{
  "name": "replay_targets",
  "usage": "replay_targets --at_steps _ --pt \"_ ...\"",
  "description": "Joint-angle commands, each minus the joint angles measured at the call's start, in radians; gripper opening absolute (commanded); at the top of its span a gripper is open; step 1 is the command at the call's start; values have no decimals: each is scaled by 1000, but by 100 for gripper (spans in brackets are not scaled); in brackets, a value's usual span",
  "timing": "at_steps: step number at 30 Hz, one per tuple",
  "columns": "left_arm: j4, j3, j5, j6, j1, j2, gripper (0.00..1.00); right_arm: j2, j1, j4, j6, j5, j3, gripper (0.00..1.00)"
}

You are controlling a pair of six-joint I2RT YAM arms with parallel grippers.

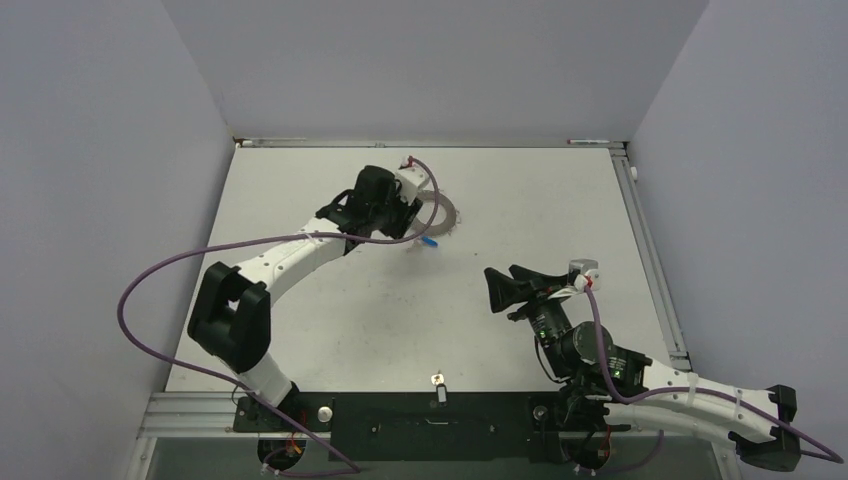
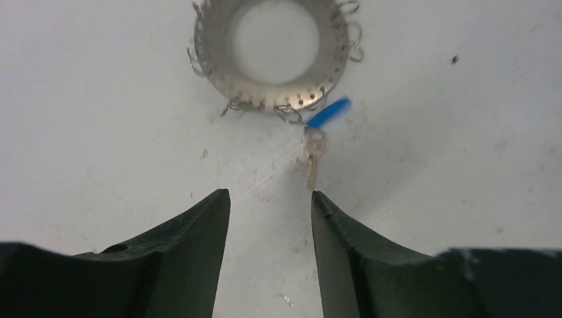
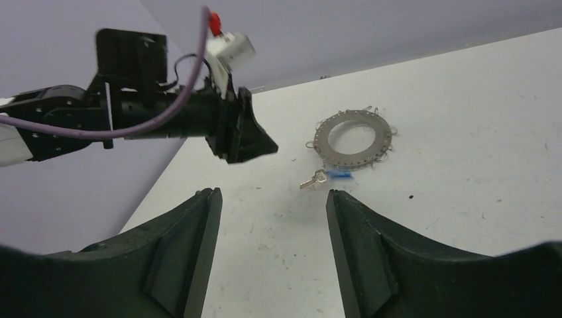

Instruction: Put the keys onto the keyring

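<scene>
From above, the left tool is in the upper middle of the frame, beside the keyring, which its arm partly hides; the blue-tagged key lies just below the ring; a small pale fitting sits at bottom centre, on the near edge of the surface, well apart from both; the right tool hangs right of centre, pointing left.

In the left wrist view, the left tool stands moderately open and empty; the keyring is at top centre, with the blue-tagged key just below its rim, tag touching a wire loop; whether it is threaded I cannot tell.

In the right wrist view, the right tool is wide and empty; the keyring and key lie beyond it at centre, with the left tool to their left.

The key is thin and flat, so closing fingers may skate off it, or shove it and the ring aside.
</scene>
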Motion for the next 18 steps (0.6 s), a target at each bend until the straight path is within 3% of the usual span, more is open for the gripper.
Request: replay_targets --at_steps 1,3,7,8,9,15,18 --pt "-203 -15 -156 12 7 67 47 8 -5 -32 19 5 13 60" --pt "-287 15 -188 -12 7 65 52 16 -6 -32 25 -2 16 60" --pt "-333 26 -241 -55 3 -25 73 35 -5 -32 20 -18 30 61" --pt "-334 18 -241 -64 2 -56 81 43 -5 -35 13 -14 37 62" --pt "-330 8 -238 -78 1 -90 96 50 -5 -35 2 -11 43 63" --pt "-243 -97 -285 -174 -1 -327 96 129 -5 -45 -89 20 115 77" --pt "-95 -255 -216 -199 -12 -570 96 172 -8 -31 -134 66 158 81"
